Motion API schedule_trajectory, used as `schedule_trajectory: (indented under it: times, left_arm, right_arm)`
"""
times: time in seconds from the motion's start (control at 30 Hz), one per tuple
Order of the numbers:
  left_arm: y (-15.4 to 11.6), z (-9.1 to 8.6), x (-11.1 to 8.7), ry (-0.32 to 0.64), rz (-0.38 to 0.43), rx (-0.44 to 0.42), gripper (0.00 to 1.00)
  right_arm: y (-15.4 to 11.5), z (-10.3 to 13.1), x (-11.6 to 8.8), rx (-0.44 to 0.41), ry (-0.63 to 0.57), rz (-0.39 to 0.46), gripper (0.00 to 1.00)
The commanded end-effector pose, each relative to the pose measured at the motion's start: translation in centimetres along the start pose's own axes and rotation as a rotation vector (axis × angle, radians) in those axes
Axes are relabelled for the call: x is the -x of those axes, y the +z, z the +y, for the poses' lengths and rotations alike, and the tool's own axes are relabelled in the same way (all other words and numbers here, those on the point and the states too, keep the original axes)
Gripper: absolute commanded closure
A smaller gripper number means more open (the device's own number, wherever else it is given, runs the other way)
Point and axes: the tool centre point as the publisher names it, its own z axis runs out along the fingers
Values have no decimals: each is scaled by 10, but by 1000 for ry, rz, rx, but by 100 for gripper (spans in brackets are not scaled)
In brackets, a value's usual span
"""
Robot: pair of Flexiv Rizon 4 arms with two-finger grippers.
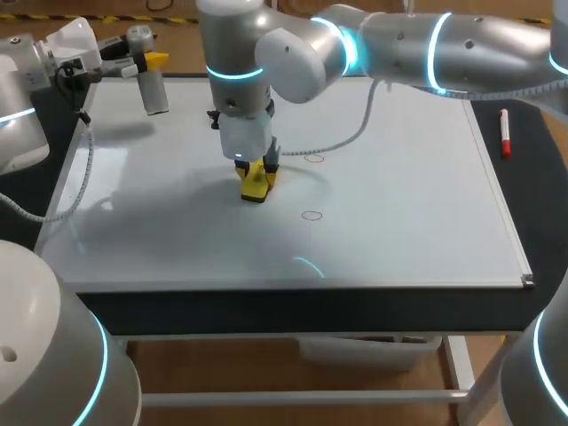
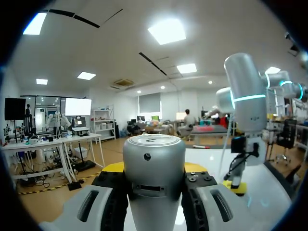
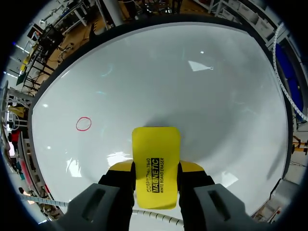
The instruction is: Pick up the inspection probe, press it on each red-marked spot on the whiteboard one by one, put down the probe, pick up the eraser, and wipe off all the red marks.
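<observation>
Two grasps: right end effector [image 3: 156,169] clamps eraser [image 3: 156,144], left end effector [image 2: 154,169] clamps probe [image 2: 154,151].

Matte black rectangular tabletop [image 1: 532,204], seen from above; its front edge runs as a dark band across the head view. Below it stands a white-painted metal frame [image 1: 293,397], with a horizontal crossbar and an upright leg at the front right corner. A pale grey shallow tray [image 1: 359,351] sits just under the tabletop, above the crossbar. Warm brown wood-pattern floor [image 1: 222,368] shows through the frame and past the table's far edge. In the left wrist view, a flat white ceiling [image 2: 106,48] carries bright rectangular recessed light panels [image 2: 166,31], set well apart from one another; the brown floor lies below.
</observation>
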Motion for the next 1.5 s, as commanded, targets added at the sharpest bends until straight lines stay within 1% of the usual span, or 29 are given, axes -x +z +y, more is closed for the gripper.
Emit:
schedule_trajectory:
  times: [0.03, 0.17, 0.3, 0.33, 0.47, 0.63, 0.67, 0.77, 0.9, 1.1, 1.2, 1.5]
  left_arm:
    - [0, -1, 0, 1, 2, -1, 100]
    - [0, -1, 0, 1, 2, -1, 100]
    - [0, -1, 0, 1, 2, -1, 100]
    - [0, -1, 0, 1, 2, -1, 100]
    - [0, -1, 0, 1, 2, -1, 100]
    - [0, -1, 0, 1, 2, -1, 100]
    - [0, -1, 0, 1, 2, -1, 100]
    - [0, -1, 0, 1, 2, -1, 100]
    - [0, -1, 0, 1, 2, -1, 100]
    - [0, -1, 0, 1, 2, -1, 100]
    - [0, -1, 0, 1, 2, -1, 100]
    - [0, -1, 0, 1, 2, -1, 100]
  right_arm:
    - [7, -2, -11, -8, 3, -2, 100]
    - [0, -2, -16, -26, 10, 1, 100]
    - [-22, -7, -21, -67, 15, 7, 100]
    - [-30, -10, -24, -71, 14, 0, 100]
    - [-46, -19, -28, -87, 17, 0, 100]
    - [-53, -29, -31, -93, 27, -2, 100]
    - [-54, -30, -32, -79, 30, -9, 100]
    - [-53, -36, -38, -80, 44, 2, 100]
    - [-57, -53, -56, -78, 103, 5, 100]
    - [-63, -84, -94, -95, 218, 7, 100]
    - [-63, -97, -114, -92, 276, 7, 100]
    - [-65, -134, -185, -64, 455, -12, 100]
